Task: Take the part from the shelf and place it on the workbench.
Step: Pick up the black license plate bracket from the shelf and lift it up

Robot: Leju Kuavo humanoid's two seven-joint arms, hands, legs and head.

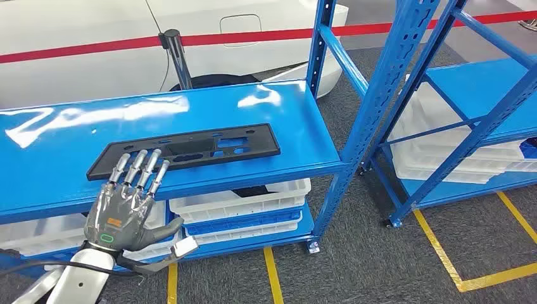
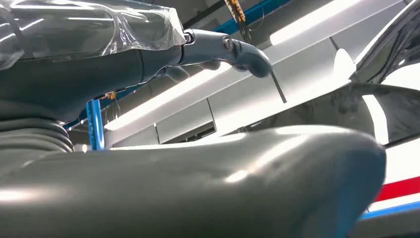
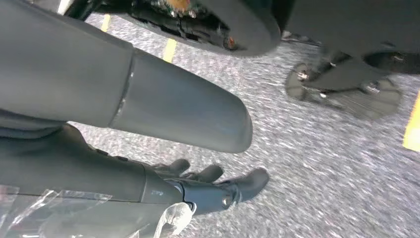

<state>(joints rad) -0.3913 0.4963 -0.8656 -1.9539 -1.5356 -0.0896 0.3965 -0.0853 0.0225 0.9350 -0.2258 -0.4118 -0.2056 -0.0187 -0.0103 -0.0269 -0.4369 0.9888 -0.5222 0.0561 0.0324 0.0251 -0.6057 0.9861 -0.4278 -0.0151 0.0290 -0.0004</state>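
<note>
The glossy blue metal shelf (image 1: 57, 136) stretches wide, its front edge nearest the robot. The long flat black plastic part (image 1: 190, 149) lies near that edge. The left robot hand (image 1: 126, 206) reaches its spread, empty fingers onto the part's near end. The right robot hand (image 3: 198, 186) hangs over grey carpet, fingers loosely apart, holding nothing.

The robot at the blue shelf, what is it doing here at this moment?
The robot is reaching its left hand toward a flat black part that lies on the top board of the blue shelf. The fingers are stretched out and spread, with their tips at the near left end of the part; nothing is gripped yet. The right hand hangs low over the grey carpet floor and holds nothing. White trays sit on the lower board.
</note>
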